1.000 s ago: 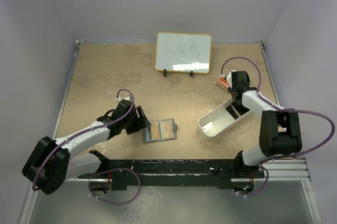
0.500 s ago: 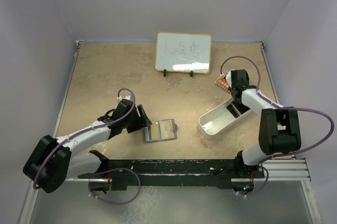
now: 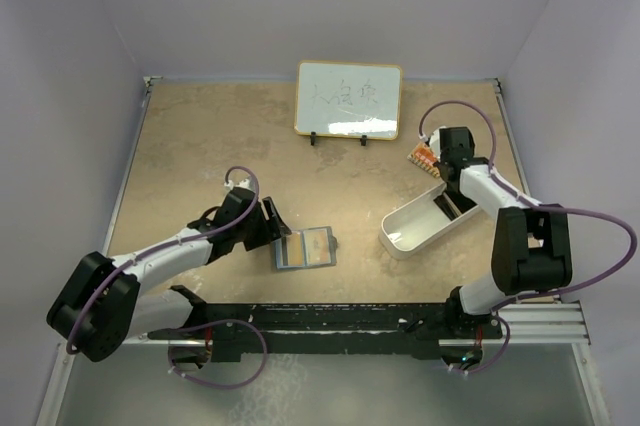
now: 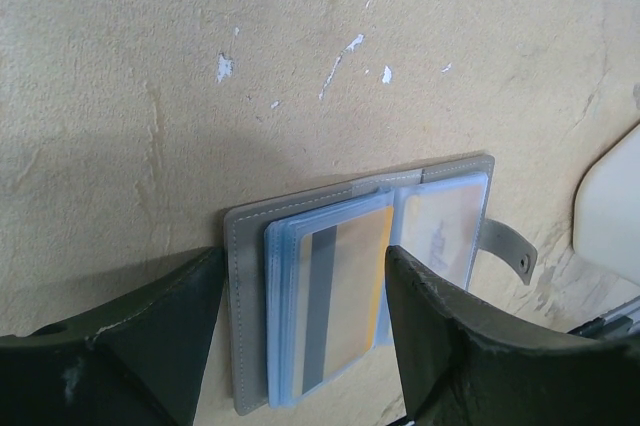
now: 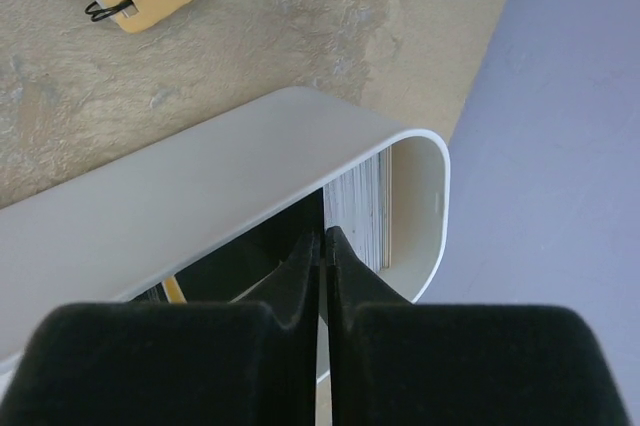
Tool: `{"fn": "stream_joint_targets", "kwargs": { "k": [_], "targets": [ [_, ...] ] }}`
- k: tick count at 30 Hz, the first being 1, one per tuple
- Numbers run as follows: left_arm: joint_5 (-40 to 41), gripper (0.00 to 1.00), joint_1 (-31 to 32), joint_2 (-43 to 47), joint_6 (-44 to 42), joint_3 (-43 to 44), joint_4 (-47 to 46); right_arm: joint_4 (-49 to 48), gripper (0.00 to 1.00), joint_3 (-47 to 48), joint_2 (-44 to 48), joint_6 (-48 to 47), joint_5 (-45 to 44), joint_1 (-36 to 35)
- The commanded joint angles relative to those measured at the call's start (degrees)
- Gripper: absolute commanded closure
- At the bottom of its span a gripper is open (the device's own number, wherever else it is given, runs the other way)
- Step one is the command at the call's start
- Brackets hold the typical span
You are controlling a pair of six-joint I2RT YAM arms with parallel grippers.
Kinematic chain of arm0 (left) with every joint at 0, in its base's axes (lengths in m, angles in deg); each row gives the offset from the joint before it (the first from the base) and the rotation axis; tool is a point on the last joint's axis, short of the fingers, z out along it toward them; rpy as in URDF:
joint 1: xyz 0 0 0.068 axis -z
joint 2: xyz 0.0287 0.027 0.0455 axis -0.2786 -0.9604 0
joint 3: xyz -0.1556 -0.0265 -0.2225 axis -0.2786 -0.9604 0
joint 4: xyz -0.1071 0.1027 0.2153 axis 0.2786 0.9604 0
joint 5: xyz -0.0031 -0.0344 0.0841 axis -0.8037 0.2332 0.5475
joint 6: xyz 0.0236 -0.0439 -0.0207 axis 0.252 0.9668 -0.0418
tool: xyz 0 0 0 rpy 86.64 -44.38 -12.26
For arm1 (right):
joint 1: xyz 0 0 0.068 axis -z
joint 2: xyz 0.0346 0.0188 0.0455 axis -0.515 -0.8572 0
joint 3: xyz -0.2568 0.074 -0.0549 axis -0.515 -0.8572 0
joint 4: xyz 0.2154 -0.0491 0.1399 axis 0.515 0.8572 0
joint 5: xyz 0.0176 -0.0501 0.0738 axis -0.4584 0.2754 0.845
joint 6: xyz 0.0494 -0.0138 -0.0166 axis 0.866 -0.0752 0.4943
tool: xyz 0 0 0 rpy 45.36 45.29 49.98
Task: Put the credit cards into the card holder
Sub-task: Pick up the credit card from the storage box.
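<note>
**A:** Which step is this?

**B:** The card holder (image 3: 303, 247) lies open on the worktop (image 3: 200, 146), lower centre of the top view. An orange-gold card (image 4: 350, 286) already sits in a sleeve. The left fingers (image 4: 130, 346) are spread either side of its near edge.

**A:** And the other arm?

**B:** The right fingers (image 5: 295, 266) are pressed together inside the white tray (image 3: 400, 239), at centre right. It's probably fetching the second card. Next it needs a clean lift, then a carry across.

The table (image 3: 210, 146) is lit evenly and softly from above. A patch of glare is seen along the lower edge of the whiteboard (image 3: 348, 98), and only faint shadows are cast in front of it. In the wrist views, the left fingers (image 4: 120, 346) and right fingers (image 5: 160, 366) are rendered dark and blurred.
</note>
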Motion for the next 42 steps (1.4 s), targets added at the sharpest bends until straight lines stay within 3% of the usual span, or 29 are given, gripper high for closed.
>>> {"fn": "stream_joint_targets", "kwargs": {
  "k": [1, 10, 16, 21, 24, 29, 34, 42],
  "targets": [
    [-0.9, 0.37, 0.1, 0.1, -1.2, 0.7, 0.5, 2.5, 1.0, 3.4, 2.9, 1.0, 0.8, 0.2],
    [-2.8, 0.37, 0.2, 5.9, -1.6, 2.4, 6.2, 17.1, 1.0, 10.4, 6.2, 10.6, 6.3, 0.1],
    [-2.8, 0.37, 0.2, 9.6, -1.6, 4.6, 8.1, 21.7, 1.0, 15.3, 9.8, 16.7, 11.7, 0.1],
    [-4.1, 0.37, 0.2, 13.2, -2.8, 5.2, 6.2, 30.7, 1.0, 25.2, 8.3, 23.3, 14.1, -0.1],
    [-5.1, 0.38, 0.2, 16.9, -4.8, 4.6, 2.5, 33.8, 1.0, 28.8, 8.2, 26.1, 23.0, -0.7],
    [-2.0, 0.38, 0.1, 22.7, -4.4, 5.8, 3.0, 29.6, 1.0, 26.6, 12.4, 35.1, 34.7, -2.8],
    [-4.6, 0.39, 0.1, 18.8, -2.5, 8.2, 6.0, 24.1, 1.0, 22.4, 14.7, 42.9, 42.6, -8.9],
    [-7.9, 0.42, 0.1, 22.3, 7.4, 4.6, -2.4, 0.9, 1.0, 7.5, 16.6, 59.3, 57.5, -18.1]
  ]
}}
